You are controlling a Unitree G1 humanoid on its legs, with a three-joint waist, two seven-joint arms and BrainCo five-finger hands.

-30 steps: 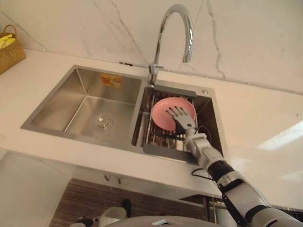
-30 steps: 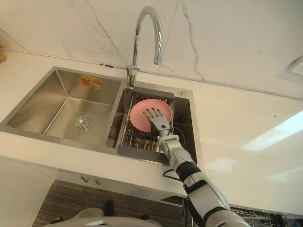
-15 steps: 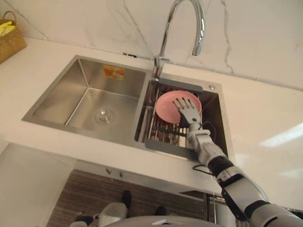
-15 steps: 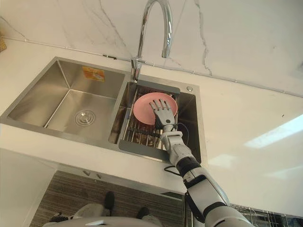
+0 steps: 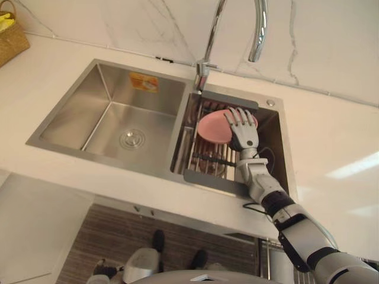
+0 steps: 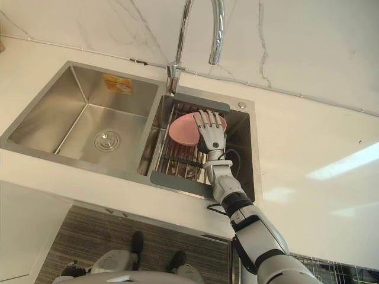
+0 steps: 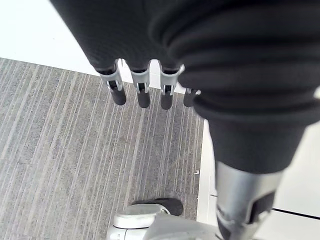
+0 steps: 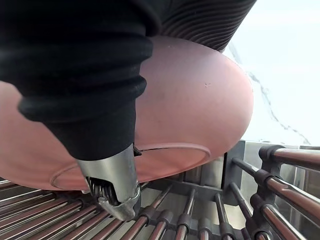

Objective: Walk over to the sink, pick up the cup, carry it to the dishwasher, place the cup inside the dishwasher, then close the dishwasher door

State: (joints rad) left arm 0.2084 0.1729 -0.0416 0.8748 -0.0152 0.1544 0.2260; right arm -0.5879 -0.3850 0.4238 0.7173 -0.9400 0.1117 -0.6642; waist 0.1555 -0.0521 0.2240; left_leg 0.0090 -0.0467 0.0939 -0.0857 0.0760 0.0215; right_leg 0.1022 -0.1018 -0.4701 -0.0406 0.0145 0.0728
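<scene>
Grip: right hand (image 5: 241,131) in sink (image 5: 71,118), fingers spread over pink bowl (image 5: 212,127), thumb under its base. I judge it pinches the bowl, tilted off rack (image 5: 204,167), for lifting. Left hand (image 7: 142,95) hangs relaxed.

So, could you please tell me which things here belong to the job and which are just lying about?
Job: pink bowl, right hand holding it, sink rack, sink.
Lying about: faucet, wicker basket, idle left hand.
</scene>
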